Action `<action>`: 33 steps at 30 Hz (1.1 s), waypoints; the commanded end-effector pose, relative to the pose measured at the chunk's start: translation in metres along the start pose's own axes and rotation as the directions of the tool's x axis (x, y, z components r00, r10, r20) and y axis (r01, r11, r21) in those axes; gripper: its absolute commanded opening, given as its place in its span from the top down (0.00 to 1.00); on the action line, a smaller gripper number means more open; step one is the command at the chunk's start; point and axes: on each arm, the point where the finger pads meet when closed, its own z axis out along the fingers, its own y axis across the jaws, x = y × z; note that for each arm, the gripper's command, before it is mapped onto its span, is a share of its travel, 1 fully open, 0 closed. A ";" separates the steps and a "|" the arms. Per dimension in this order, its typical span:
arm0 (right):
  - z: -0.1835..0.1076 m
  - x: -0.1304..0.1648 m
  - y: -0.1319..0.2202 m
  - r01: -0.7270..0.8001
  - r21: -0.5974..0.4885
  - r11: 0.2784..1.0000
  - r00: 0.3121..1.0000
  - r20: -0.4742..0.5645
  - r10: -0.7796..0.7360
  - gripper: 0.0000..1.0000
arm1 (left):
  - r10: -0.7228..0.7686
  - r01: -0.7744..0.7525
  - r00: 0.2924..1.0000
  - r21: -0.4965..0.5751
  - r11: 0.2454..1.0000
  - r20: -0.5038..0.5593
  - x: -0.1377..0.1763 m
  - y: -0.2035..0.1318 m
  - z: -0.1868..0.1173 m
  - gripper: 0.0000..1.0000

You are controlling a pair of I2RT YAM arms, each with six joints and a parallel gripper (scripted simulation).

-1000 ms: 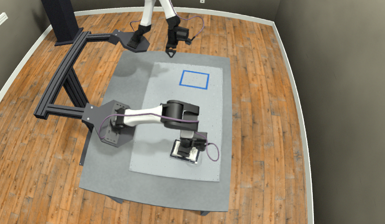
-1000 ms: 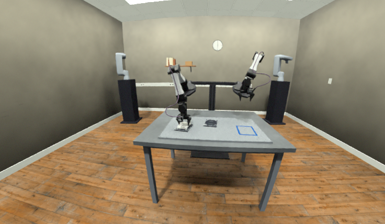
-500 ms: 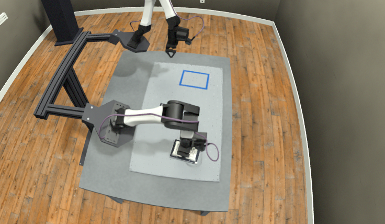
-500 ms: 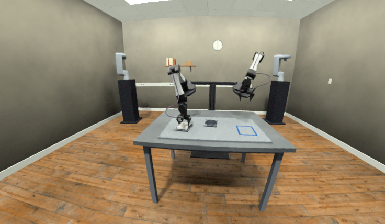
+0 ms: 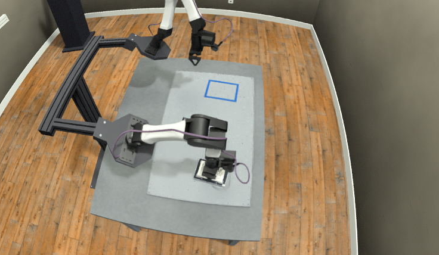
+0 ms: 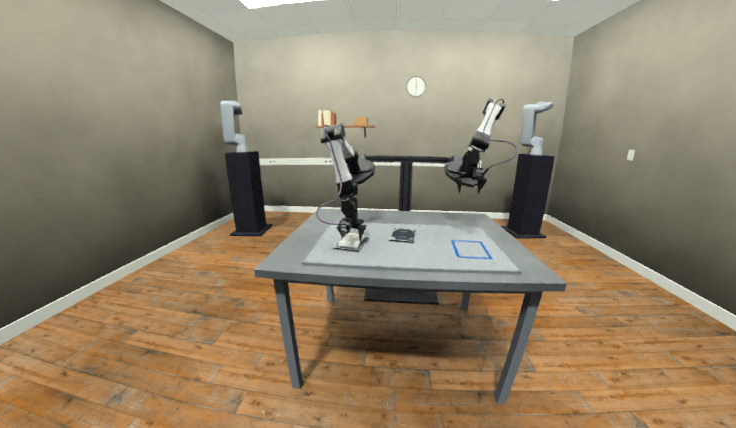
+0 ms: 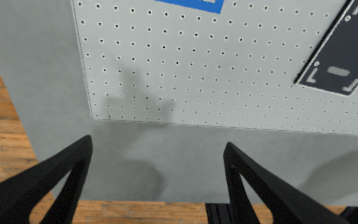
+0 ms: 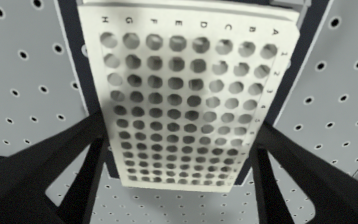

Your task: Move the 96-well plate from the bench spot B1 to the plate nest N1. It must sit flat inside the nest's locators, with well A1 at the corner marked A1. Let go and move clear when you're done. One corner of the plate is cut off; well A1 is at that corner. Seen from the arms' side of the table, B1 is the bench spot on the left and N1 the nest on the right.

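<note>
With the plate (image 5: 220, 175) (image 6: 351, 240) (image 8: 180, 107) over the nest (image 5: 209, 183) (image 6: 340, 247) (image 8: 92, 90), our right hand (image 5: 211, 172) (image 6: 351, 233) (image 8: 181, 120) pinches its long sides; left hand (image 5: 194, 61) (image 6: 470, 187) (image 7: 158, 145) is spread, nothing in it. Prob. light, stiff plastic, a bit slick, so mid-side hold w/ mod. squeeze seems OK. Can't tell if it's fully seated. Wells look empty, tho shading hides bottoms. Blue outline (image 5: 221, 81) (image 6: 471, 258) (image 7: 195, 5) on the surface (image 5: 183, 215) (image 6: 408, 280) (image 7: 115, 150) (image 8: 10, 80) holds no plate.

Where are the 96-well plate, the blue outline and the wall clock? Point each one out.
96-well plate (image 5: 219, 176) (image 6: 351, 240) (image 8: 177, 110): top, exterior and right wrist views; its upper face.
Blue outline (image 5: 223, 81) (image 6: 474, 258) (image 7: 200, 5): top, exterior and left wrist views; its painted line.
Wall clock (image 6: 411, 86): exterior view; its face.
</note>
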 end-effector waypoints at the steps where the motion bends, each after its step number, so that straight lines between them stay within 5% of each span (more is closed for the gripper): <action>1: 0.009 0.006 -0.004 0.005 0.002 1.000 1.000 -0.023 -0.005 1.00 | 0.002 -0.002 1.000 0.001 1.000 0.002 -0.001 0.001 -0.001 0.00; 31: 0.009 0.008 -0.003 0.009 0.003 1.000 1.000 -0.026 -0.009 1.00 | 0.002 -0.002 1.000 0.001 1.000 0.002 -0.001 0.001 -0.001 0.00; 32: 0.009 0.008 -0.003 0.009 0.003 1.000 1.000 -0.026 -0.009 0.00 | 0.002 -0.002 1.000 0.001 1.000 0.002 -0.001 0.001 -0.001 0.00; 33: 0.009 0.008 -0.003 0.009 0.004 1.000 1.000 -0.026 -0.009 0.00 | 0.002 -0.002 1.000 0.001 1.000 0.002 -0.001 0.001 -0.001 0.00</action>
